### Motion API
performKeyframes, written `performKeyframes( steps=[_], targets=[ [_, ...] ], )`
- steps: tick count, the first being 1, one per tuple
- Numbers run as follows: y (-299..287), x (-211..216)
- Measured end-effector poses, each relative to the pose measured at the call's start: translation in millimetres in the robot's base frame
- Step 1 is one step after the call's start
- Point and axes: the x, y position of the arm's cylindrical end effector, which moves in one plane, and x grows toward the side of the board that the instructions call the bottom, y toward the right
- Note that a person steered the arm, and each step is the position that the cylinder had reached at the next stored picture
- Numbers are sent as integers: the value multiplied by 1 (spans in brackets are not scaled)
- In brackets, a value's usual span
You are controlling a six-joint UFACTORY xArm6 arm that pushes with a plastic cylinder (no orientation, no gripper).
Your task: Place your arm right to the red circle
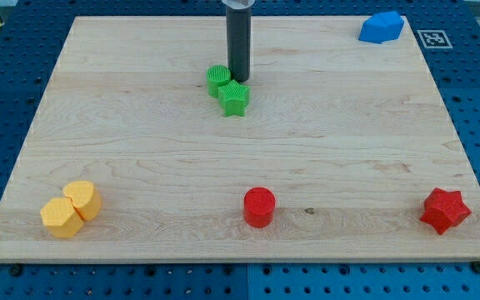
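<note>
The red circle sits near the view's bottom edge of the wooden board, about the middle. My tip is far above it, near the view's top centre, touching or just beside a green round block on its left and a green star block just below it. The rod stands upright and comes down from the view's top edge.
A red star lies at the bottom right. Two yellow blocks touch each other at the bottom left. A blue block sits at the top right corner. The wooden board rests on a blue pegged table.
</note>
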Motion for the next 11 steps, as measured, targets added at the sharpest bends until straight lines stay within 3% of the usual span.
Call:
performKeyframes(
  steps=[1, 3, 7, 8, 11],
  targets=[
    [35, 2],
    [147, 87],
    [182, 120],
    [170, 121],
    [92, 250]
  ],
)
